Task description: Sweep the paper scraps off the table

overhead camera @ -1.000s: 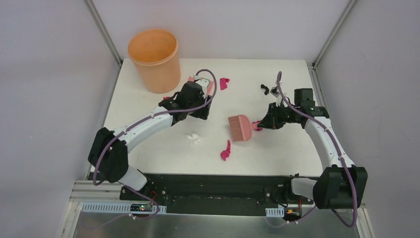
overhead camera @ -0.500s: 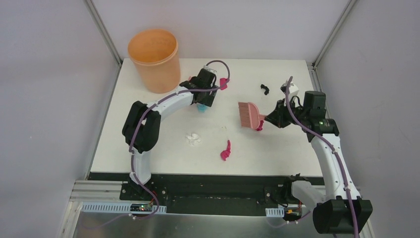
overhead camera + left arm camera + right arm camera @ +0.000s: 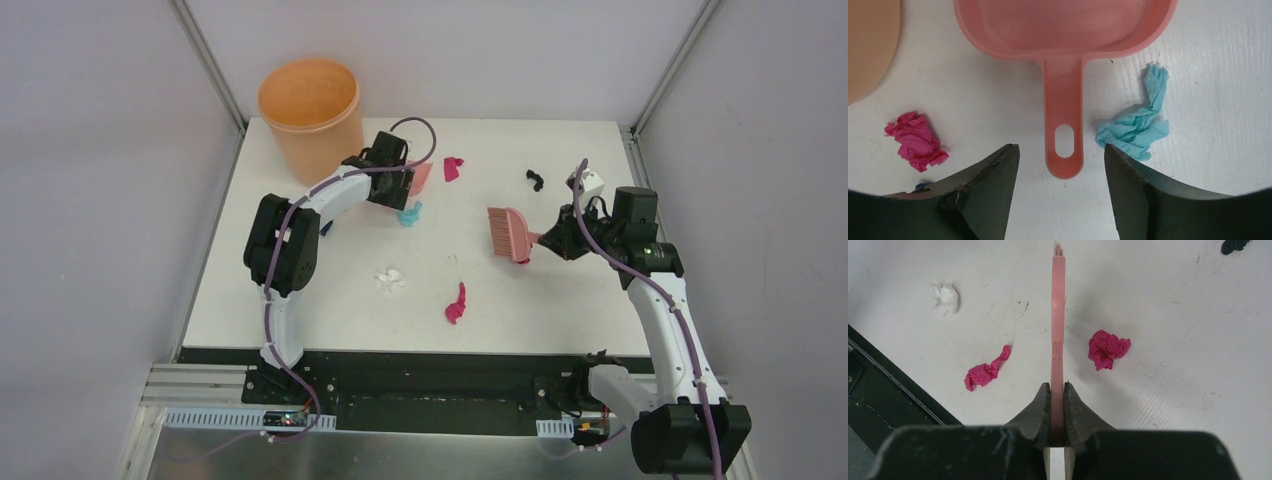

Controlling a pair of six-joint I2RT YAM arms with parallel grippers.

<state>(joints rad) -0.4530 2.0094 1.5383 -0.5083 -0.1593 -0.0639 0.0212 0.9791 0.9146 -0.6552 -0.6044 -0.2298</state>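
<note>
On the white table (image 3: pixel 330 290) lies the salmon dustpan (image 3: pixel 1063 30), pan away from me. My left gripper (image 3: pixel 1059 148) is open, its fingertips (image 3: pixel 1009 150) flanking the end of the dustpan handle (image 3: pixel 1063 115) without touching it. In the top view this gripper (image 3: pixel 397 190) sits beside the dustpan (image 3: pixel 421 176). A light blue scrap (image 3: pixel 1138 125) and a magenta scrap (image 3: pixel 915 142) lie either side of the handle. My right gripper (image 3: pixel 1058 386) is shut on the brush handle (image 3: pixel 1058 315); the brush (image 3: pixel 508 232) hangs over the table's middle right. Magenta scraps (image 3: pixel 1108 347) (image 3: pixel 985 371) lie below it.
An orange bucket (image 3: pixel 312 118) stands at the far left corner, close to my left arm. A magenta scrap (image 3: pixel 453 168) and a black scrap (image 3: pixel 535 180) lie near the far edge, a white scrap (image 3: pixel 390 280) toward the front. Metal frame posts (image 3: pixel 212 70) rise at the far corners.
My left arm moved a little toward the bucket and now sits at the dustpan handle, uncovering the blue scrap. My right arm drew the brush to the right and farther back.
</note>
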